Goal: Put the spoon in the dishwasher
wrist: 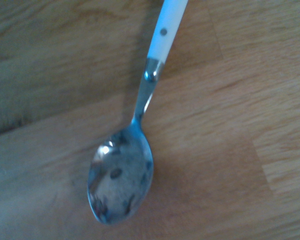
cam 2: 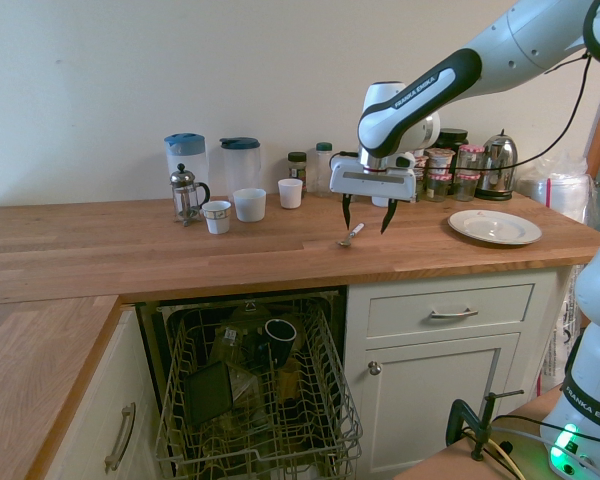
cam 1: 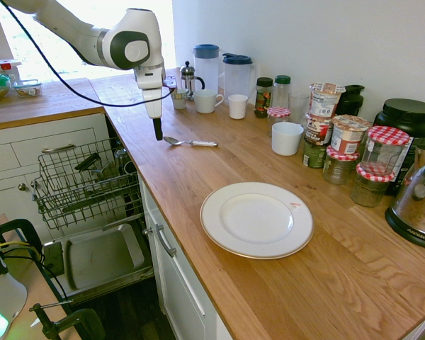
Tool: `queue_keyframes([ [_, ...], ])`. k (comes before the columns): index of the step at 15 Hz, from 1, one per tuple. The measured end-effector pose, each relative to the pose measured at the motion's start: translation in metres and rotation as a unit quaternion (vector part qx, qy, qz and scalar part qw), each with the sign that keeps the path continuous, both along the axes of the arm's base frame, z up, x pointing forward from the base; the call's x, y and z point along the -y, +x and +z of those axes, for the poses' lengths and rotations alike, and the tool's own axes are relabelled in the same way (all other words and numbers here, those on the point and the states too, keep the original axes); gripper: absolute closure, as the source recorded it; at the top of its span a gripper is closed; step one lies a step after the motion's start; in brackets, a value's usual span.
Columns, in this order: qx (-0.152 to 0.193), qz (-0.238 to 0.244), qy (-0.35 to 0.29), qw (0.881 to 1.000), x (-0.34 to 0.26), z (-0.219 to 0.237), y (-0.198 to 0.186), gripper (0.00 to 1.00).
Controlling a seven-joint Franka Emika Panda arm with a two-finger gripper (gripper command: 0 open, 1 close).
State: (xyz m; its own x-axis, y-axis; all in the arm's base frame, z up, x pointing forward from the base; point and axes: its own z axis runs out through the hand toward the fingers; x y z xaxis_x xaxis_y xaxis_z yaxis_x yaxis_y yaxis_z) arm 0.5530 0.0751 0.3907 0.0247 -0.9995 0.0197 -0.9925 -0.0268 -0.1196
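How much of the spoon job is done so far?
Only the lead-up. The dishwasher is open with its rack pulled out. The gripper hangs over the spoon with its fingers apart, holding nothing. The spoon lies flat on the counter. Left to do: go down, grab it, carry it over and put it in the rack.

One camera looks along my wooden counter from its end, high and near. Another faces it frontally from the room, farther away. Both share the spoon. My wrist camera looks straight down, close.
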Motion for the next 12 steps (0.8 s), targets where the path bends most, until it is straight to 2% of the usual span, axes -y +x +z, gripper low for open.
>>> queue_keyframes([
  [5, 0.010, -0.126, 0.004, 0.992, 0.002, -0.013, 0.045, 0.00],
  [12, 0.007, -0.182, 0.001, 0.983, 0.016, -0.034, 0.073, 0.00],
])
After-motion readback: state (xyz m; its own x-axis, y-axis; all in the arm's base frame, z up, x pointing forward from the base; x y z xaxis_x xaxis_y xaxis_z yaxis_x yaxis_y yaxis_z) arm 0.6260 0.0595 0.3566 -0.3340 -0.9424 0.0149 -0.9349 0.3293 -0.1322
